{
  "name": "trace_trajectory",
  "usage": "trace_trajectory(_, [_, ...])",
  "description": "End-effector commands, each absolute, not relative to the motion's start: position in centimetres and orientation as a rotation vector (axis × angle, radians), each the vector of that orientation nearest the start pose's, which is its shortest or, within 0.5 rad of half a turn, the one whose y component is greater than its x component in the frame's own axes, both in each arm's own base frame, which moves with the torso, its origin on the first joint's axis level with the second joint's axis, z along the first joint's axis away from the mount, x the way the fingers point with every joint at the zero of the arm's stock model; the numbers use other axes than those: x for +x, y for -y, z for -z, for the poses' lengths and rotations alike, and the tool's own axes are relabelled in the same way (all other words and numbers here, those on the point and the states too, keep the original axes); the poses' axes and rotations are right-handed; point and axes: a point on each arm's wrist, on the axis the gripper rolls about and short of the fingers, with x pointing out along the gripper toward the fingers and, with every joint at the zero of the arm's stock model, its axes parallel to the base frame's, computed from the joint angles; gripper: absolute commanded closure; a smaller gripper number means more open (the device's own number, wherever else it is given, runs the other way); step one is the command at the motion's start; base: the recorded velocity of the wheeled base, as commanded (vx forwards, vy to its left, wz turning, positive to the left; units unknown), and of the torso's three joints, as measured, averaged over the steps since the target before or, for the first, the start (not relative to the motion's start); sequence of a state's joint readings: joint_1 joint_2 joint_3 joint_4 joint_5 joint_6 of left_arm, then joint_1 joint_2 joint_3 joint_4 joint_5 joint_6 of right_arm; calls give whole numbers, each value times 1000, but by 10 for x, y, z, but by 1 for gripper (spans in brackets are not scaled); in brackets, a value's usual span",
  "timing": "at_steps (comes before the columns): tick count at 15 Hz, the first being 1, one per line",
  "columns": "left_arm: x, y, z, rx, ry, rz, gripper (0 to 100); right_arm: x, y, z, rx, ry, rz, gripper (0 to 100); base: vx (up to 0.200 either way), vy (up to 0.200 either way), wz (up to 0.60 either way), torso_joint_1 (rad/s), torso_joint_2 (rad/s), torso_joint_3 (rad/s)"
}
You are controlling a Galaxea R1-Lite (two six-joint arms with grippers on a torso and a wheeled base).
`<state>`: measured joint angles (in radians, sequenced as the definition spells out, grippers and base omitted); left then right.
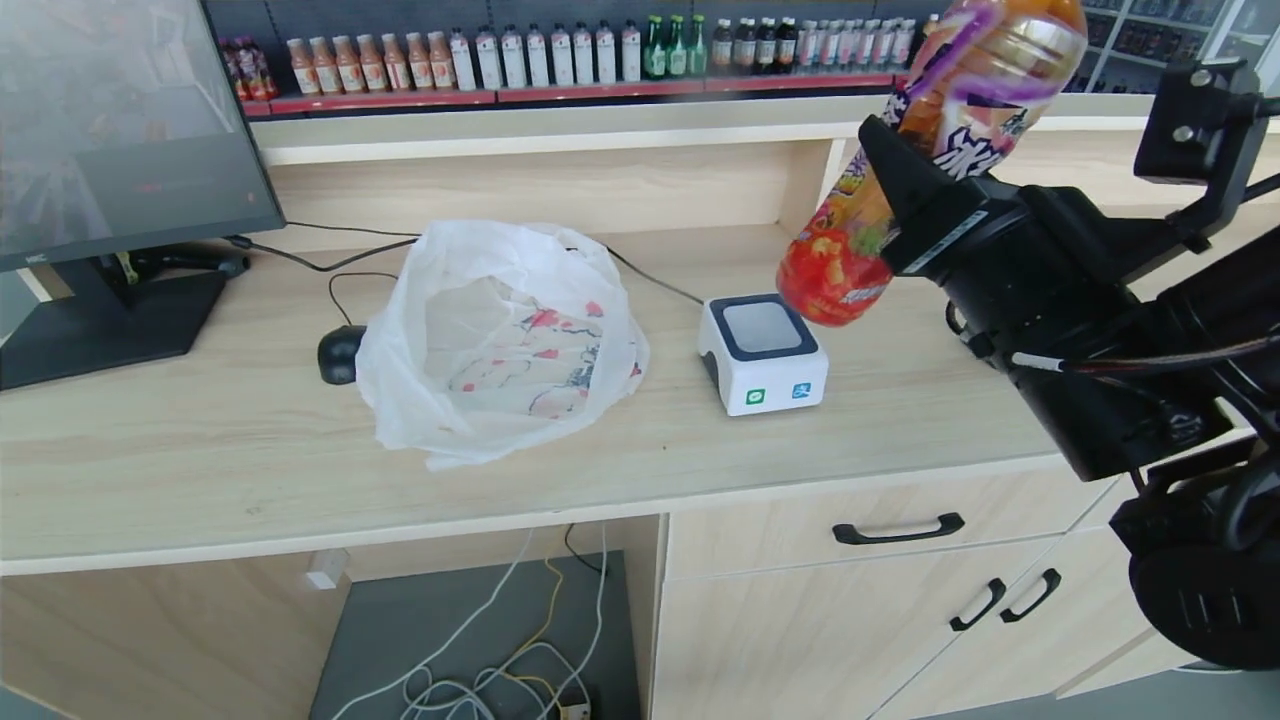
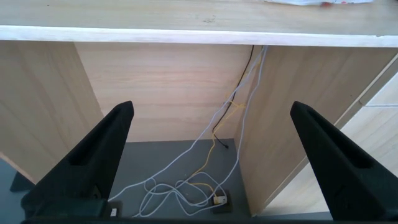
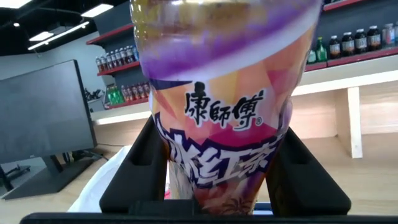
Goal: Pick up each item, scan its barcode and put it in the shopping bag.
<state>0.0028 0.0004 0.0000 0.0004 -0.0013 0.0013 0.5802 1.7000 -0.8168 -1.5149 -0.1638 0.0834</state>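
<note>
My right gripper (image 1: 925, 170) is shut on a drink bottle (image 1: 920, 150) with an orange, purple and red label, held tilted in the air above and just right of the white barcode scanner (image 1: 763, 353). The bottle's lower end hangs near the scanner's top right corner. In the right wrist view the bottle (image 3: 221, 106) sits between the two black fingers (image 3: 140, 168). A white plastic shopping bag (image 1: 500, 335) lies open on the counter left of the scanner. My left gripper (image 2: 211, 155) is open below the counter edge, facing the cable space under the desk.
A monitor (image 1: 110, 120) stands at the counter's far left, with a black mouse (image 1: 340, 353) beside the bag. Cables run behind the bag. A shelf of bottles (image 1: 560, 55) lines the back wall. Drawers (image 1: 900, 528) sit under the counter on the right.
</note>
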Motion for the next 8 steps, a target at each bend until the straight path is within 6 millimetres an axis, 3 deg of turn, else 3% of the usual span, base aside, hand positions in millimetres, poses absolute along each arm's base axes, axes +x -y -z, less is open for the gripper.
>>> trace_trajectory(1, [-23, 0, -75, 2, 0, -2, 0, 248, -158, -274, 319, 591, -423, 100, 0, 0, 0, 0, 0, 0])
trace_trajectory(3, [-23, 0, -75, 2, 0, -2, 0, 252, -162, -274, 324, 595, -428, 100, 0, 0, 0, 0, 0, 0])
trace_trajectory(8, [-23, 0, -75, 2, 0, -2, 0, 259, -150, -276, 356, 585, -362, 100, 0, 0, 0, 0, 0, 0])
